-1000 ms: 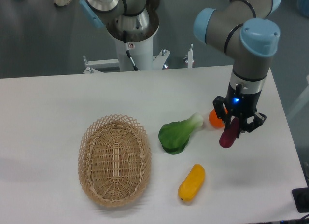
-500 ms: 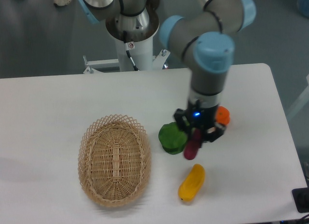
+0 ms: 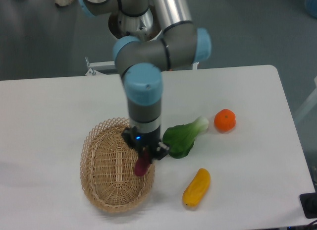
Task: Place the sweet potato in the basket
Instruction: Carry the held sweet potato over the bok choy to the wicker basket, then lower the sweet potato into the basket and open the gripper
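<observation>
- The gripper [image 3: 144,153] hangs over the right side of the basket [image 3: 101,190], jaws closed on the sweet potato [image 3: 141,166], which points down out of them.
- The potato is held by its upper end, so most of its length hangs free below the fingers; I judge this gives it a clear drop into the basket without the fingers meeting the weave.
- Its lower tip shows against the inner floor near the right wall; whether it touches the wicker I cannot tell.
- It is a small, slim tuber, dark reddish-purple and smooth-skinned; its top is hidden by the fingers.
- The basket is oval, shallow, light tan, with an open lattice rim and nothing else in it.
- Just right of the gripper lies a green leafy vegetable [image 3: 182,138], close to the basket rim; a yellow vegetable [image 3: 196,188] and an orange [image 3: 225,120] lie farther right, well clear of the drop.
- Carrying the potato farther left and lowering it into the basket looks like the step at hand.
</observation>
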`<state>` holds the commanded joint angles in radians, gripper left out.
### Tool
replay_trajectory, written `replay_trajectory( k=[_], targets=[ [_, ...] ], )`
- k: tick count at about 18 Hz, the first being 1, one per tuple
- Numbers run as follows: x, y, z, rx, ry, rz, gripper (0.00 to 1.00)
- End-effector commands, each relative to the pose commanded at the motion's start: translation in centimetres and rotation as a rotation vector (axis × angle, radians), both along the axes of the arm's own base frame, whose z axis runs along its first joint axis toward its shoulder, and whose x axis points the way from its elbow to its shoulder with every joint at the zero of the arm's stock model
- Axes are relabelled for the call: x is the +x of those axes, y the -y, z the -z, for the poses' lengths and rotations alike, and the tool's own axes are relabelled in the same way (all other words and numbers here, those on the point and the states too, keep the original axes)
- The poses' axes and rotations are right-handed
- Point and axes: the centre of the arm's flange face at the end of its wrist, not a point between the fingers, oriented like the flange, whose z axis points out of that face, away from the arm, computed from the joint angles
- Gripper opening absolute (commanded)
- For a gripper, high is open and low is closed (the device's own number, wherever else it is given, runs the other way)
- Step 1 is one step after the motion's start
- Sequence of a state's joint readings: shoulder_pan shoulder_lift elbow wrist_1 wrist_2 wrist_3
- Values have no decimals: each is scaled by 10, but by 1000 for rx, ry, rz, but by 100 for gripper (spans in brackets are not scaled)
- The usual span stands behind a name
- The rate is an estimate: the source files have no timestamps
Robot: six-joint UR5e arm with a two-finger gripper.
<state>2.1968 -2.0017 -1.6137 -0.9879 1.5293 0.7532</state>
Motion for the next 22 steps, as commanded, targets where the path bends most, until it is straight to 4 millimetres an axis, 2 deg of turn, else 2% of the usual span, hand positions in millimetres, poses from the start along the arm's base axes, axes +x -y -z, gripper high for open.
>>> replay_trajectory(
  k=[2,5,9,15,16,17,19,21,22],
  targets=[
    [3,-3,10,-15,-10,8,22],
    [12,-11,40,-59,-4,26,22],
    [17,-15,56,-89,-15,38,24],
    [18,-16,61,-97,-16,38,28],
    [18,-16,60,-96,-17,38,36],
    [18,-16,59,-95,-18,38,49],
    [17,-17,58,-92,-20,41,90],
    [16,-17,53,-86,-24,34,100],
    [15,-18,49,-79,-28,34,100]
  ],
)
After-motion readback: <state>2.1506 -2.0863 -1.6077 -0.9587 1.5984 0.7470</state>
